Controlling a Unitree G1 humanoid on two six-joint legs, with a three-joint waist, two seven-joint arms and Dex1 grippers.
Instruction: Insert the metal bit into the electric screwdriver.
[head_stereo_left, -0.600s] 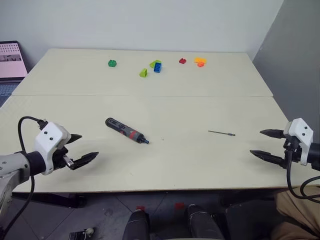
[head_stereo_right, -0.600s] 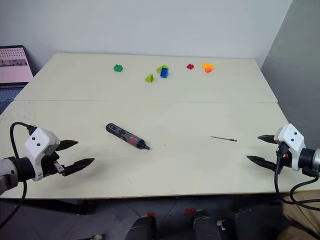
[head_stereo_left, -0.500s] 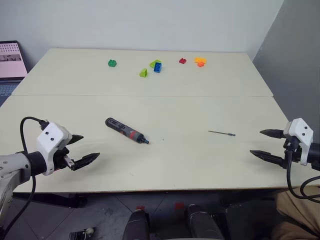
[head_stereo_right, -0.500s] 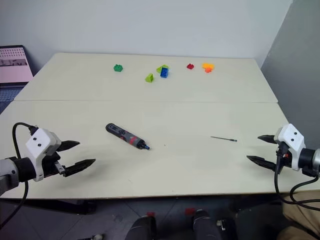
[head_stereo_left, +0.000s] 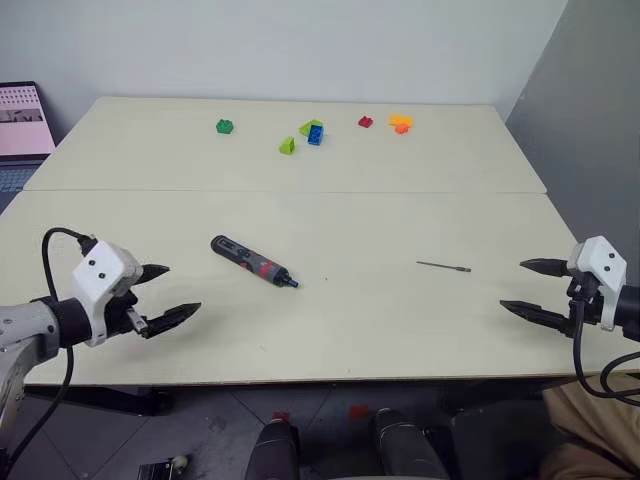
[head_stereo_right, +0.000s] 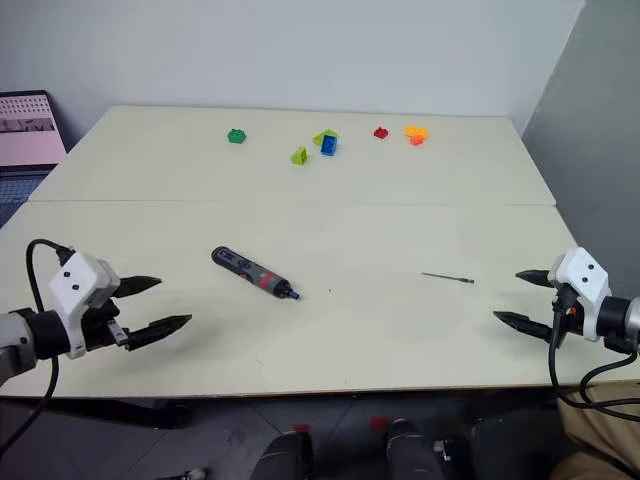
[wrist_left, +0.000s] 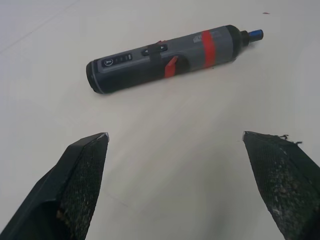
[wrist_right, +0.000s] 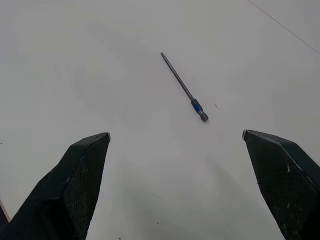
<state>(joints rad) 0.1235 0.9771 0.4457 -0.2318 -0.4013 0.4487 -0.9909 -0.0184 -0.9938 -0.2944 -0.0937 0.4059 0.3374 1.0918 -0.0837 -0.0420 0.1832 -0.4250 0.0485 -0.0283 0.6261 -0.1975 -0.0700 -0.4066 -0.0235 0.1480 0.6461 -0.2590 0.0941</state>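
Note:
The electric screwdriver (head_stereo_left: 253, 262) lies flat on the cream table (head_stereo_left: 360, 230), left of centre, its bluish tip pointing right and toward me; the left wrist view shows it (wrist_left: 170, 59) ahead of the fingers. My left gripper (head_stereo_left: 170, 292) hovers open near the front left edge, a short way left of the tool, holding nothing. The metal bit (head_stereo_left: 443, 266) lies alone right of centre, and the right wrist view shows it (wrist_right: 183, 86) ahead of that hand. My right gripper (head_stereo_left: 527, 287) stands open and empty at the front right, just right of the bit.
Several small toy bricks lie along the far side: a green one (head_stereo_left: 224, 126), a green and blue cluster (head_stereo_left: 305, 135), a red one (head_stereo_left: 365, 122) and an orange one (head_stereo_left: 400, 124). A laptop (head_stereo_left: 22, 125) sits off the far left. A grey wall (head_stereo_left: 590, 130) closes the right side.

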